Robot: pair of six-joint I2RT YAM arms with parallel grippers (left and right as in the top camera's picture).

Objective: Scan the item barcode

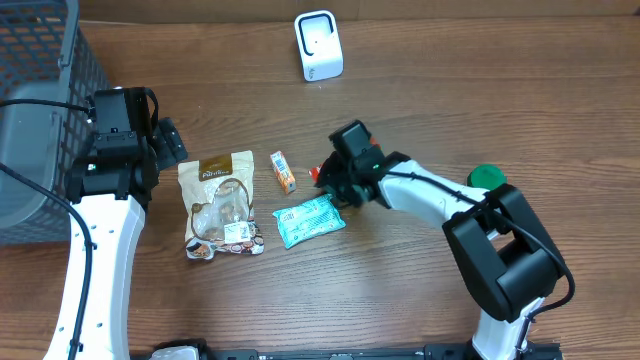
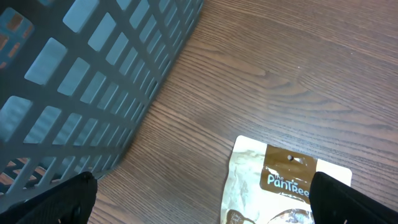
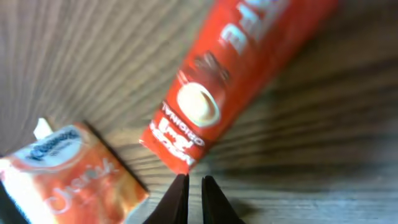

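Wooden table (image 1: 480,90) with grey basket (image 1: 40,90), white scanner (image 1: 319,45), brown pouch (image 1: 222,205), orange carton (image 1: 283,171), teal packet (image 1: 309,220), red sachet (image 3: 230,74), green-lidded container.

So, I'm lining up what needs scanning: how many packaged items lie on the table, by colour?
Brown pouch: 1
Orange box: 1
Teal packet: 1
Red sachet: 1
Green-lidded container: 1
Total: 5

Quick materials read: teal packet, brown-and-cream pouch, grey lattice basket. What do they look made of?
Teal flat packet: likely thin plastic film, slightly glossy, creased surface. Brown-and-cream pouch: seemingly matte paper-look laminate, with a clear plastic window showing the contents. Grey lattice basket: probably moulded plastic, matte, uniform grid walls.
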